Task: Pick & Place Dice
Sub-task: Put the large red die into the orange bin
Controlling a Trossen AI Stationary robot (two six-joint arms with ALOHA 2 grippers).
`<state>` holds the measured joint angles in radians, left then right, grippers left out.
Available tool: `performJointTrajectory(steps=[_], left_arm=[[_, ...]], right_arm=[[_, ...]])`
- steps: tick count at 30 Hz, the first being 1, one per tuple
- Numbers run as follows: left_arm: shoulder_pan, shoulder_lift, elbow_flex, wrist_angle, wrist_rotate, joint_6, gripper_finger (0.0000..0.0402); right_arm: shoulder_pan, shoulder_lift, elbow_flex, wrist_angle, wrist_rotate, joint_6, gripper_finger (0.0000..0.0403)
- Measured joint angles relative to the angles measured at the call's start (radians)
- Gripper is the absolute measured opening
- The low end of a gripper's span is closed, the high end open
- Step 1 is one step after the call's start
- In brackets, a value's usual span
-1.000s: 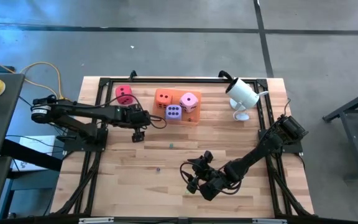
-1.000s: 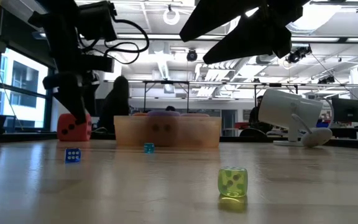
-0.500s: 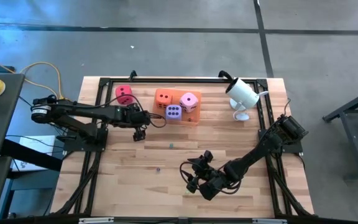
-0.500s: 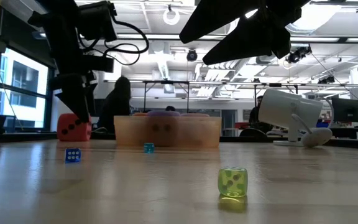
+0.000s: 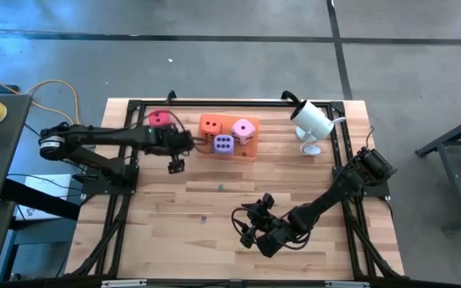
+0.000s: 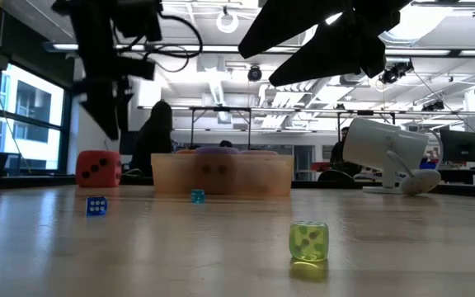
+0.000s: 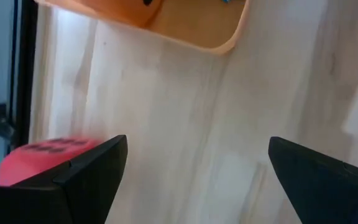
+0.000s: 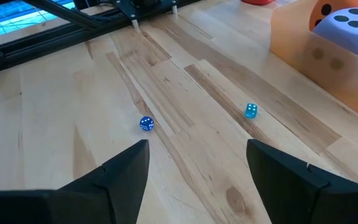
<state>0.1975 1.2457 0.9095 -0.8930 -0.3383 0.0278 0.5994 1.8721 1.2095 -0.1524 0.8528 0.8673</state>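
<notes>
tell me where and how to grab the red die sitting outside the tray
Probably from straight above, fingers closing on two opposite flat side faces of the red die. It sits square on the table, apart from the orange tray, sides apparently free. The open left gripper is nearest.

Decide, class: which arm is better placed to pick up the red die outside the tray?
Likely the left. Its open left gripper is close to the red die by the tray, while the open right gripper sits at the table's near side.

Three dice [image 5: 229, 133] trayed, red die [image 5: 159, 119] outside
</notes>
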Motion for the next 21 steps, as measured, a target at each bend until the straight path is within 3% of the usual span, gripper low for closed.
performJointTrajectory(steps=[4,9,13,21], left_arm=[[0.123,0.0,0.129,-0.133,0.055,0.045,0.0382],[0.373,0.003,0.226,-0.149,0.114,0.008,0.0382],[0.561,0.022,0.234,-0.149,0.195,-0.026,0.0382],[0.782,0.098,0.234,-0.141,0.208,-0.171,0.0382]], right_arm=[[-0.005,0.0,0.0,0.0,0.0,0.0,0.0258],[-0.007,0.0,0.0,0.0,0.0,0.0,0.0258],[-0.006,0.0,0.0,0.0,0.0,0.0,0.0258],[-0.007,0.0,0.0,-0.009,0.0,-0.007,0.0258]])
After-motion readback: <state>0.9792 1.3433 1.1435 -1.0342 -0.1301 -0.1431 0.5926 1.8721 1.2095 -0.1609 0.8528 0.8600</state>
